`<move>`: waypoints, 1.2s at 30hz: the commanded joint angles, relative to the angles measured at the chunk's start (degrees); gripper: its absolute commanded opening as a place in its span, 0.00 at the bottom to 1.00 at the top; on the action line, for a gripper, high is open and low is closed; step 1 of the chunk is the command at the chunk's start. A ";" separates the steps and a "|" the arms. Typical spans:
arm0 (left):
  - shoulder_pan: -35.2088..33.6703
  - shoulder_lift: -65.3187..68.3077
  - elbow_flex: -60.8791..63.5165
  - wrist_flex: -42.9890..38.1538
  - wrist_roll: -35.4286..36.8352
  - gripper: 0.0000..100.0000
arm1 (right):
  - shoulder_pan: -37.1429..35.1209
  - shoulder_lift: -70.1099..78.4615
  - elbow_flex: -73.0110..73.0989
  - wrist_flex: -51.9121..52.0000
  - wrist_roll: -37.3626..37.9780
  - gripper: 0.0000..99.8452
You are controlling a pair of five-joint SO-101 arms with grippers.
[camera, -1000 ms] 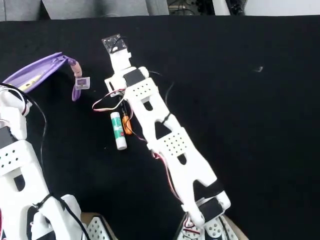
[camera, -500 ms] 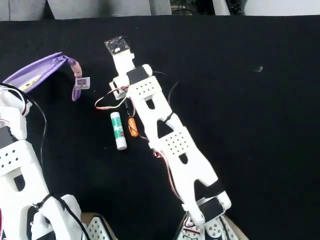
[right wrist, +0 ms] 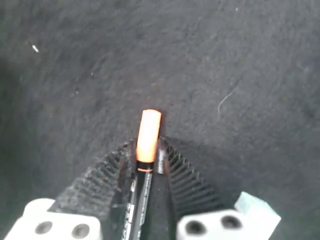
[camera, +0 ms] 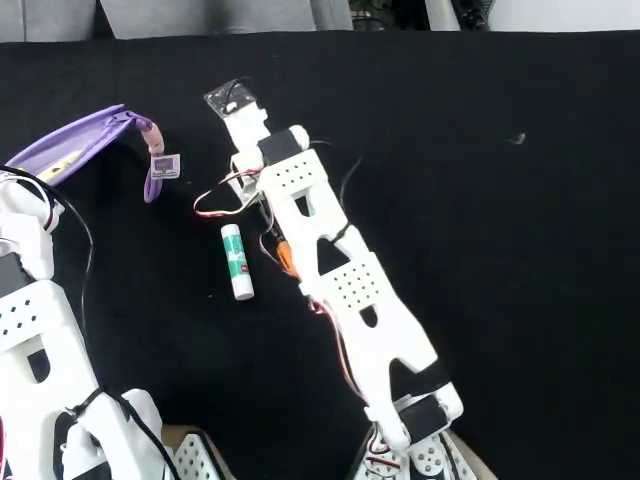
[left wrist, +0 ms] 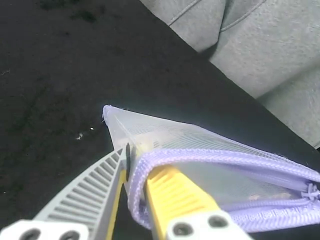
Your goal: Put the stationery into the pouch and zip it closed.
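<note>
Black cloth covers the table, with a grey backdrop behind its far edge.

High view: the left arm stands at the near left corner. The purple pouch is raised at the far left, and its pull tag hangs off the end. The right arm stretches from the near edge toward the far left. A second ago the orange end of the pen lay just beside the glue stick. It has since drawn away from the stick, step by step, and now sits tucked under the right arm. The wrist has shifted a little the same way. The glue stick has not moved, and the pouch and left arm are unchanged.

Left wrist view: the left gripper is clamped on the pouch's purple edge, with one finger on each side of the fabric. The mesh wall and zip line run away from it. Whether the mouth gapes wide enough cannot be told.

Right wrist view: the right gripper is closed on the pen, whose orange cap juts past the fingertips over bare cloth.

Finding: the pen appears to be gripped but not yet lifted, so the pick looks incomplete. Lifting and carriage to the pouch are the outstanding steps. The glue stick remains to be collected and the zip is not yet drawn.
</note>
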 commanded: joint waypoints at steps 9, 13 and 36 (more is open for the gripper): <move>4.97 -0.97 -2.07 1.14 0.88 0.03 | 1.05 -13.76 -9.45 10.37 1.49 0.01; 7.34 -0.97 -7.78 8.62 0.88 0.03 | 2.37 -22.90 -9.98 13.27 1.14 0.01; 20.26 -0.97 -20.97 25.05 0.62 0.03 | 8.09 -62.29 -8.57 14.86 -7.21 0.01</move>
